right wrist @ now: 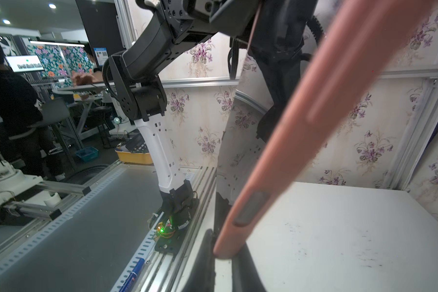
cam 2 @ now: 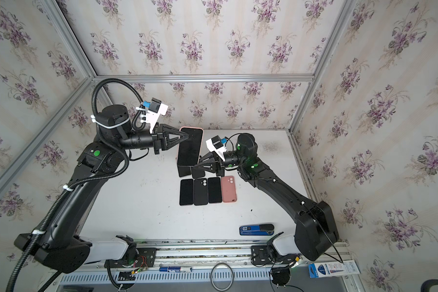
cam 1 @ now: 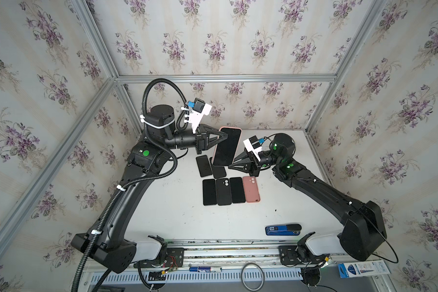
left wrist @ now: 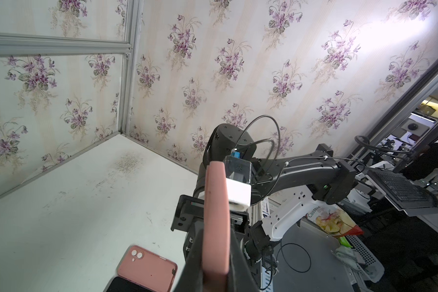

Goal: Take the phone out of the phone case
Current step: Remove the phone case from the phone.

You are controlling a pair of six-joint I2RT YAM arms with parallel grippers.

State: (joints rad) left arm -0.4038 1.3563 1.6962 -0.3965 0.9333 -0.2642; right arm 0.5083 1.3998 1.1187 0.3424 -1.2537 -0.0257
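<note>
The phone (cam 1: 226,148) (cam 2: 189,149), dark screen toward the camera, sits in a pink phone case (cam 1: 240,132) (cam 2: 202,131) and is held tilted above the back of the table in both top views. My left gripper (cam 1: 225,135) (cam 2: 186,136) is shut on the case's upper left edge. In the left wrist view the pink case (left wrist: 216,202) stands edge-on between the left gripper's (left wrist: 216,252) jaws. My right gripper (cam 1: 232,163) (cam 2: 197,163) is shut on the lower right corner. The right wrist view shows the case (right wrist: 314,126) with its corner pinched in the right gripper (right wrist: 225,254).
Under the held phone, several black phones and a black case (cam 1: 223,192) lie in rows on the white table (cam 1: 162,215). Another pink case (cam 1: 250,189) (left wrist: 147,268) lies camera-side up beside them. A blue and black tool (cam 1: 283,229) rests near the front edge.
</note>
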